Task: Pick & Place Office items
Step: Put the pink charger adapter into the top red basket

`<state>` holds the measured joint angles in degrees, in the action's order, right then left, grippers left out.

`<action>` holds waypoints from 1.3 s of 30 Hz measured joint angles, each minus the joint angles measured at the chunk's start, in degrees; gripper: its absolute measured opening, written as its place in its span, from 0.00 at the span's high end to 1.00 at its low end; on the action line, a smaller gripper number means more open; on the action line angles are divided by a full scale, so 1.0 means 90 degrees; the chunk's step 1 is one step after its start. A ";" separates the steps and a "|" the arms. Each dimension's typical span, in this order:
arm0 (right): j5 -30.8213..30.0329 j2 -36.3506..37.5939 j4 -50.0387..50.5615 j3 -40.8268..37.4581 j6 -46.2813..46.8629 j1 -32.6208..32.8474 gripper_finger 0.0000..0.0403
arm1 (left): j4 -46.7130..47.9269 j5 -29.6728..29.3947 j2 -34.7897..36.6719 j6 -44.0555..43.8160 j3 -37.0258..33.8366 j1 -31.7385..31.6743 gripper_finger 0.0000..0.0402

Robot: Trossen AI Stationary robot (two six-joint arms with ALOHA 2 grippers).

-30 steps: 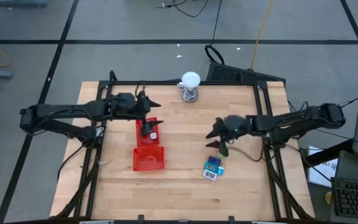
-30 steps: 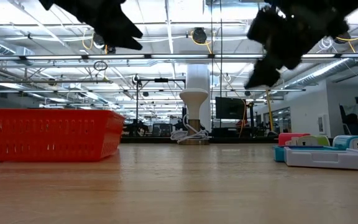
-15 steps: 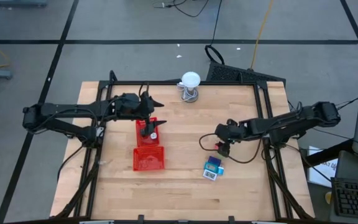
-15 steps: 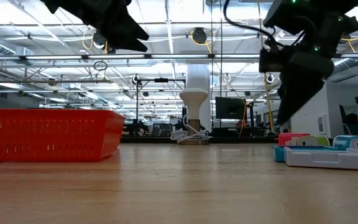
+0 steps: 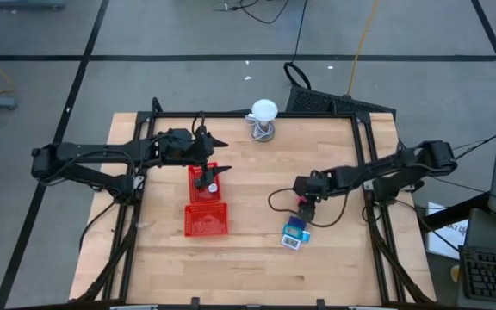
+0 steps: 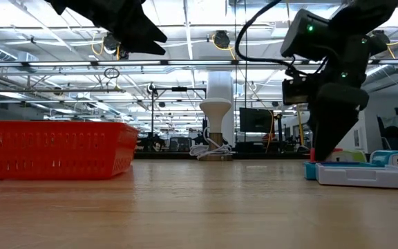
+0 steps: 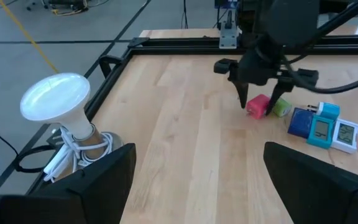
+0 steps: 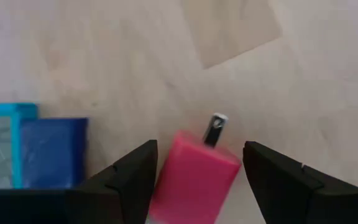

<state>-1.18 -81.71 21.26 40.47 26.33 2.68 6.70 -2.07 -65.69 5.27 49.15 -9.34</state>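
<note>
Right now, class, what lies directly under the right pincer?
The right pincer hangs open over a pink piece with a small metal tip, lying on the wooden table. The piece's near end is out of view.

Your work surface is a pale wooden table (image 5: 257,258) with a dark frame along its edges. Directly under the right gripper (image 8: 194,163) a pink piece (image 8: 194,177) lies on the wood, with a green piece (image 7: 282,107) just beside it and the blue packet (image 5: 295,232) a little nearer you. Below the left gripper (image 5: 216,140) sit two red mesh trays (image 5: 206,219), touching end to end. Beyond that gripper, at the far edge, stands a white lamp on a round base with a cord around it.
</note>
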 joint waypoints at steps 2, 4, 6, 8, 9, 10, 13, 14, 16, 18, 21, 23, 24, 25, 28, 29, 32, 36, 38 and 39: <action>-0.0002 -0.0037 0.0000 0.0000 0.0000 -0.0085 0.47 | -0.0007 0.0000 0.0000 -0.0002 0.0000 0.0000 0.12; 0.0013 -0.0058 0.0000 0.0000 -0.0043 -0.0162 0.51 | -0.0005 0.0000 0.0000 -0.0004 0.0000 0.0000 0.13; 0.0046 -0.0058 0.0002 0.0000 -0.0162 -0.0223 0.56 | -0.0006 0.0000 0.0000 -0.0007 0.0000 0.0000 0.13; 0.0161 -0.0058 -0.0005 0.0000 -0.0294 -0.0283 0.61 | -0.0015 0.0001 0.0000 -0.0026 0.0000 0.0000 0.12; 0.0165 -0.0054 -0.0005 0.0000 -0.0381 -0.0303 0.62 | -0.0035 0.0002 0.0000 -0.0054 0.0000 0.0000 0.12; 0.0164 -0.0031 -0.0001 0.0000 -0.0458 -0.0321 0.62 | -0.0071 0.0002 0.0000 -0.0119 0.0000 0.0000 0.13; 0.0163 0.0099 -0.0032 0.0001 -0.0697 -0.0378 0.62 | -0.0171 0.0002 0.0000 -0.0354 0.0000 0.0005 0.13; 0.0158 0.0163 -0.0049 0.0007 -0.0770 -0.0392 0.62 | -0.0213 0.0005 0.0000 -0.0436 0.0000 0.0005 0.13; 0.0152 0.0347 -0.0127 0.0007 -0.0909 -0.0427 0.62 | -0.0326 0.0011 0.0000 -0.0565 0.0000 0.0005 0.13; 0.0145 0.0549 -0.0387 0.0011 -0.1061 -0.0447 0.62 | -0.0442 0.0054 0.0000 -0.0655 0.0000 0.0005 0.12; 0.0142 0.0856 -0.0755 0.0012 -0.1276 -0.0460 0.62 | -0.0498 0.0058 0.0000 -0.0650 0.0000 0.0010 0.12; 0.0144 0.1037 -0.1063 0.0012 -0.1470 -0.0457 0.62 | -0.0495 0.0061 0.0000 -0.0650 0.0000 0.0012 0.13; 0.0144 0.1095 -0.1216 0.0015 -0.1571 -0.0457 0.62 | -0.0495 0.0061 0.0000 -0.0650 0.0000 0.0012 0.13; 0.0144 0.1142 -0.1381 0.0015 -0.1660 -0.0457 0.62 | -0.0495 0.0061 0.0000 -0.0650 0.0000 0.0012 0.12; 0.0143 0.1207 -0.1797 0.0015 -0.1900 -0.0457 0.62 | -0.0493 0.0061 0.0000 -0.0702 0.0000 0.0045 0.12; 0.0144 0.1207 -0.1966 0.0017 -0.1996 -0.0457 0.62 | -0.0491 0.0063 0.0000 -0.0738 0.0000 0.0052 0.13; 0.0143 0.1203 -0.2337 0.0019 -0.2300 -0.0457 0.62 | -0.0491 0.0109 -0.0004 -0.0831 0.0000 0.0092 0.12; 0.0142 0.1202 -0.3084 0.0019 -0.2805 -0.0457 0.62 | -0.0605 0.0126 -0.0198 -0.0944 -0.0005 0.0209 0.13; 0.0142 0.1202 -0.3524 0.0019 -0.3057 -0.0457 0.62 | -0.0906 0.0131 -0.0398 -0.0944 -0.0007 0.0289 0.12; 0.0144 0.1202 -0.3732 0.0019 -0.3199 -0.0457 0.62 | -0.1037 0.0131 -0.0514 -0.0944 -0.0003 0.0333 0.13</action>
<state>0.12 -70.89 -12.34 40.64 -2.46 -1.43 -2.64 -0.89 -70.32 -3.22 49.12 -6.34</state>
